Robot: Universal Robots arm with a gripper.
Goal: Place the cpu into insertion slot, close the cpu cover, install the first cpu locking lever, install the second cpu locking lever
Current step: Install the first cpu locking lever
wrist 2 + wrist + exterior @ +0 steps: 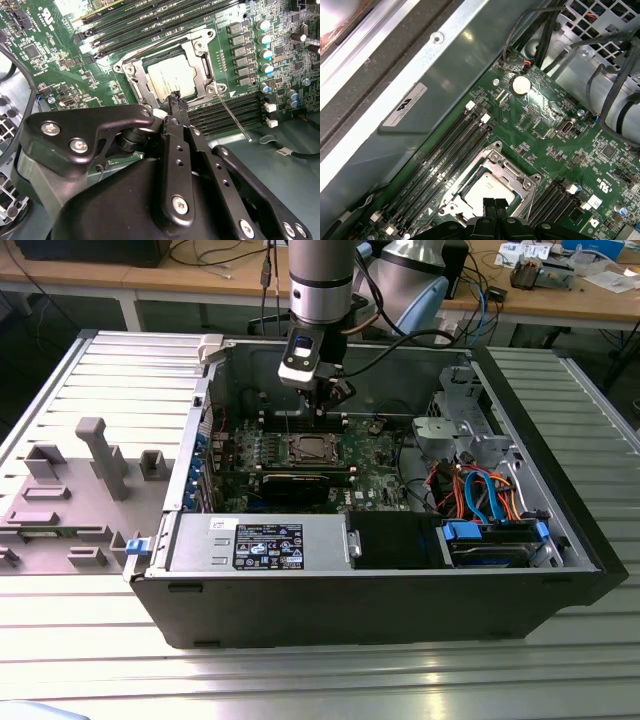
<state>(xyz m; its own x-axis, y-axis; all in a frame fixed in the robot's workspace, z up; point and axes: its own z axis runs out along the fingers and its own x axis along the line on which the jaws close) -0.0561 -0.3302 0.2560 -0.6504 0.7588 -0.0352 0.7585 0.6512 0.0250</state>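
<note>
A: Where is the cpu [171, 82]?

B: It sits in the insertion slot [291, 448] on the green motherboard [385, 475]. That is just above the middle of the exterior view, inside the open computer case [400, 610]. The cpu cover [136, 85] looks folded down around it, and the silver top shows through the window.

A: And the gripper [495, 204]?

B: It hangs just above the socket. Its fingers are pinched together with nothing between them. As far as I can tell, it touches neither the chip nor the frame.

A: What about the levers?

B: One thin wire locking lever [232, 117] juts out from a socket corner across the memory slots [210, 114], so I judge it unlatched. I can't make out the other for certain.

A: How would these parts handle?

B: The chip is light, stiff and flat, but probably fragile underneath. It should be held by the edges only and kept level. The cover is thin, springy sheet metal, best pushed on its frame and not through the window. The lever is a slick, springy rod that narrow fingertips could slip off. A square push near its bent end seems safest.
</note>
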